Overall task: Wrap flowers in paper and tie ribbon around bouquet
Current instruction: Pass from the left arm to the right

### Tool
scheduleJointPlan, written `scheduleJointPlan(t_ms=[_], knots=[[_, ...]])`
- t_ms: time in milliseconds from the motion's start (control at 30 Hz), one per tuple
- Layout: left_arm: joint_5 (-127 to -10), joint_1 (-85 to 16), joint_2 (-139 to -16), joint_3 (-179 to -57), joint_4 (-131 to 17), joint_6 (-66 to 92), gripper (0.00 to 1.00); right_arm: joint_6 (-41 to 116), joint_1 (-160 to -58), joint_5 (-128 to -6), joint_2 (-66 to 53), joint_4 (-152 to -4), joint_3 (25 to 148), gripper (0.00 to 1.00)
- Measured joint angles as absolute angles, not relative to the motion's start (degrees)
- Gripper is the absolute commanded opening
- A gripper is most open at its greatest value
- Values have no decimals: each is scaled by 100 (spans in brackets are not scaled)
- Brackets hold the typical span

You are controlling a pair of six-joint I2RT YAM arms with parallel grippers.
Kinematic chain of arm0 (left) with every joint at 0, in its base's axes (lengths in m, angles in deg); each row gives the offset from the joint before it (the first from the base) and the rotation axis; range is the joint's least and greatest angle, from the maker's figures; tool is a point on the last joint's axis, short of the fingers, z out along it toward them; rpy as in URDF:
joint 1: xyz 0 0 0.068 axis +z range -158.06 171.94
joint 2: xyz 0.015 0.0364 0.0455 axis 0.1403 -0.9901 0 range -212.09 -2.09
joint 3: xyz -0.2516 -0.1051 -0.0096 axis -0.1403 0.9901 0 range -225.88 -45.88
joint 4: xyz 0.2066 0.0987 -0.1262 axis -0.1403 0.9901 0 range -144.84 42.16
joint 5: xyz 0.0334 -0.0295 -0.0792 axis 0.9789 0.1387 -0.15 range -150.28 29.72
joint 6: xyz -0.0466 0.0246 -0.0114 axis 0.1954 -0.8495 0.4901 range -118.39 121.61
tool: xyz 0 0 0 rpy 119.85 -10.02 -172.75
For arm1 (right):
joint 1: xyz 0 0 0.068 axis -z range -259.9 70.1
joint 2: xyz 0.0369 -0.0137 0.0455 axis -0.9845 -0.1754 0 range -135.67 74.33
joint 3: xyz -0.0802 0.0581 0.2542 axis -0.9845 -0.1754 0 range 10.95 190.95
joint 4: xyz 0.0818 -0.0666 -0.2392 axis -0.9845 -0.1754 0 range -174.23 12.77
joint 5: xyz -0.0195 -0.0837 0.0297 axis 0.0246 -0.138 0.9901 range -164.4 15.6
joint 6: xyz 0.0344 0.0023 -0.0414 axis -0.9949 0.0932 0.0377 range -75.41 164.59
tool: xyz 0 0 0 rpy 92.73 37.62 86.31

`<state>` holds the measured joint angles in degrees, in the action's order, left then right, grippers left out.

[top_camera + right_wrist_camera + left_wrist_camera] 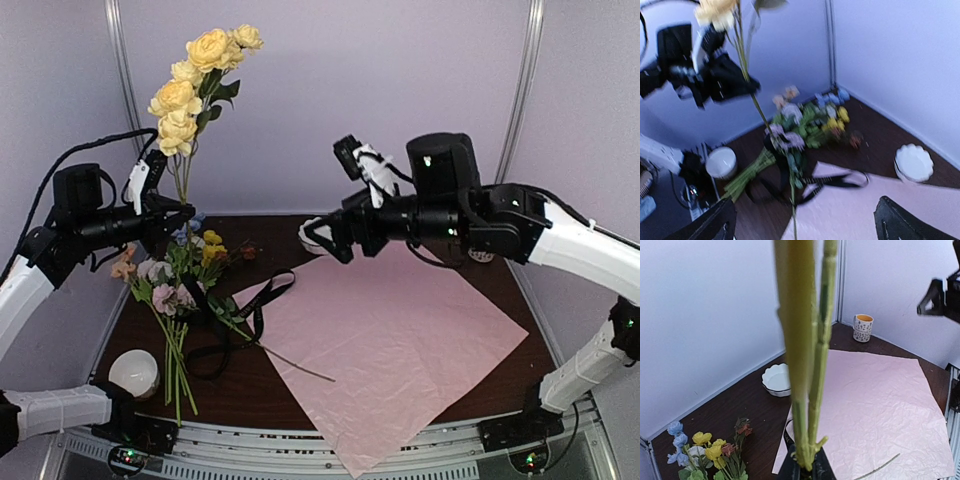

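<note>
Blooms up: the yellow stem [183, 165] stands vertical in the left gripper [178, 210], clenched on its lower end.
Other flowers [170, 285] lie at the desk's [265, 392] left, heads far, stems near, beside the looped ribbon [255, 305]; the right gripper [318, 238] gapes, released, over the flat paper [400, 340].

Yellow flowers [213, 48], pale pink paper [400, 335], black ribbon [268, 291]

My left gripper [178, 210] holds yellow flowers [195, 80] upright at left; my right gripper [322, 238] hangs open above the paper [400, 340].
</note>
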<state>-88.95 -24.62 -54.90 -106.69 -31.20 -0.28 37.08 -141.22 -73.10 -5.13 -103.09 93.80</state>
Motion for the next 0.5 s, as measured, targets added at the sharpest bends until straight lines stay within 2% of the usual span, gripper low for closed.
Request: scheduleJointPlan(t_ms=[133,333,500], knots=[[-8978,-2678,-5501,-10608,-3083,-89,0,3518,-14122,-6379,-1807,-8956,11163,92],[-9024,-2987,-5600,-10608,-3070,-188,0,2604,-14124,-5356,-3859,-8082,13578,88],[-9070,-2991,-5611,-10604,-2941,-201,0,1306,-14052,-4895,-4871,-7201,14083,80]])
